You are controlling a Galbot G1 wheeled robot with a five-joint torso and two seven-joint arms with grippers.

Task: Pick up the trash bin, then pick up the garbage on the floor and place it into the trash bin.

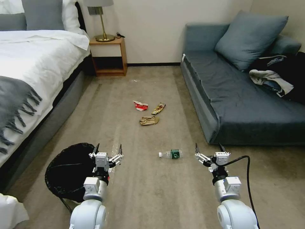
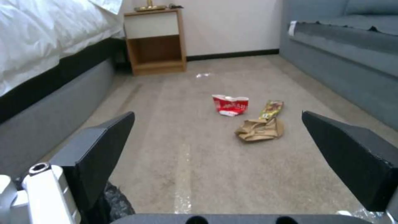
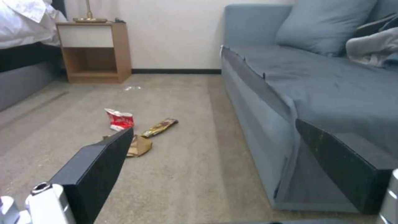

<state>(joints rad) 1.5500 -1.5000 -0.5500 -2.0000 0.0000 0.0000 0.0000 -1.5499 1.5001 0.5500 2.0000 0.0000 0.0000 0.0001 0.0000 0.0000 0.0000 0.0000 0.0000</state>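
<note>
Gaping left hand (image 1: 108, 148) beside trash bin (image 1: 68, 171), garbage (image 1: 149, 120) ahead

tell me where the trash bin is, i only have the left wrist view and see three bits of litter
Observer: The trash bin stands on the carpet beside the bed, just left of the left gripper, not held.
Operator: any litter i'm missing
Observer: A clear bottle with a green label lies on the floor between the two arms.
Operator: and the other arm
Observer: The right gripper hangs open and empty near the sofa corner.
</note>
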